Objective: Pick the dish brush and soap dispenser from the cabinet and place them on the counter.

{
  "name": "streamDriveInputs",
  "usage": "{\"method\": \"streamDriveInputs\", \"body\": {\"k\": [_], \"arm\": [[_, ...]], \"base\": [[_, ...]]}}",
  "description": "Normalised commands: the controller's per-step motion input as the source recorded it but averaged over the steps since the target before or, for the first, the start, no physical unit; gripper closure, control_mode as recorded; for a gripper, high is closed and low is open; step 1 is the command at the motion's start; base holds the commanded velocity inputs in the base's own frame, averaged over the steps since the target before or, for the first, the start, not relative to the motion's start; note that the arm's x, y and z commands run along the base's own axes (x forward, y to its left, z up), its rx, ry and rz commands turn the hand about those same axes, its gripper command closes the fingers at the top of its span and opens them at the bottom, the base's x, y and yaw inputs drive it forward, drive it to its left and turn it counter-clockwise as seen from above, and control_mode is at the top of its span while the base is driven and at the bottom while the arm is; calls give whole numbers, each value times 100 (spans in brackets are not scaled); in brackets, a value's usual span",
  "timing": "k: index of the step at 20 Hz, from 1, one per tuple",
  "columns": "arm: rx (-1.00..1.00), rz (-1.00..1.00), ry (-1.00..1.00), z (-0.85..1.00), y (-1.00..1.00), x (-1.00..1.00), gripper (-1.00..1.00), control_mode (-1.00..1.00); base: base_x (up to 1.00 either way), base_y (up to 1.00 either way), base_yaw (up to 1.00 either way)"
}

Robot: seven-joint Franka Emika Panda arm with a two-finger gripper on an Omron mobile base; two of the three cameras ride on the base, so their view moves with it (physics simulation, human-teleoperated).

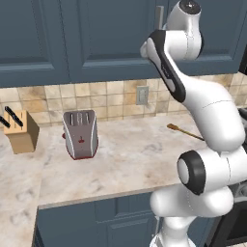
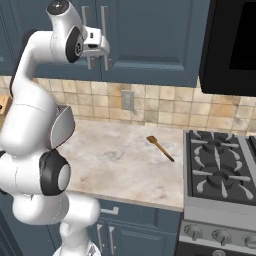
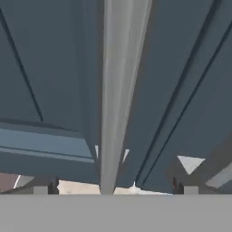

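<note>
Gripper (image 2: 98, 54) is up at the dark slate-blue wall cabinet (image 2: 150, 40), jaws spread wide, nothing clamped. In the hand view a long vertical silver bar handle (image 3: 118, 90) runs straight up the centre between the two dark fingertips (image 3: 45, 188), one tip on each side of it, not closed on it; can't tell whether either tip touches the bar. In the right base view the gripper sits at the lower end of the two silver handles where the doors meet. Both cabinet doors shut, so the dish brush and soap dispenser are hidden, can't tell where they are. Broad beige marbled stone counter (image 1: 135, 159) below carries a silver toaster with red trim (image 1: 80, 134), a tan wooden knife block (image 1: 21, 130) at far left, and a darker orange-brown stick utensil (image 2: 160, 147) lying flat near the black gas stove (image 2: 222, 170).
</note>
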Motion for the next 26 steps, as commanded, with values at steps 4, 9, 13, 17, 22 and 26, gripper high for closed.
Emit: {"method": "streamDriveInputs", "body": {"k": [4, 9, 13, 17, 22, 26], "arm": [[6, -7, 0, 0, 0, 37, -100, -100], [6, -4, -1, 0, 8, 29, -100, -100], [2, 0, 0, 0, 14, 31, -100, -100], [0, 0, 0, 0, 2, 16, 100, -100], [0, 0, 0, 0, 1, 3, 100, -100], [0, 0, 0, 0, 0, -1, 100, -100]], "base": [[0, 0, 0], [0, 0, 0], [0, 0, 0], [0, 0, 0], [0, 0, 0], [0, 0, 0]]}}
